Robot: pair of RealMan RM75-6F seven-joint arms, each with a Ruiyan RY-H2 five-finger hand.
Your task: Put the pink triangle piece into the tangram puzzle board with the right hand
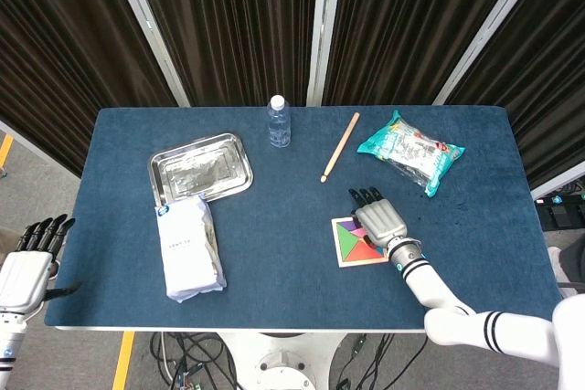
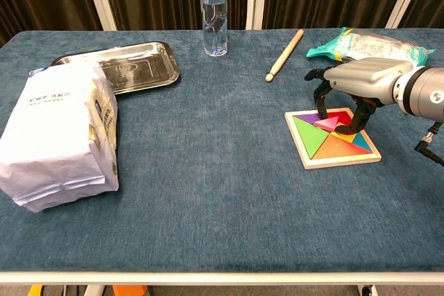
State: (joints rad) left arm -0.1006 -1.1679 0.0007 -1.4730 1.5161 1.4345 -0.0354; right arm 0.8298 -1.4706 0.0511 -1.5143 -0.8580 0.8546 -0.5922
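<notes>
- Right hand [image 2: 364, 77] above puzzle board [image 2: 331, 138]; fingers [image 2: 322, 102] pinch pink triangle [image 2: 326, 123], tilted on board.
- Left hand [image 1: 26, 267] off worktop [image 1: 274, 226], fingers apart, empty.

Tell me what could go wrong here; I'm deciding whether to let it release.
The pink triangle piece looks tilted above the wooden tangram puzzle board, so releasing may leave it propped, not seated. The right hand pinches it from above; withdrawing fingers could nudge neighbouring coloured pieces.
</notes>
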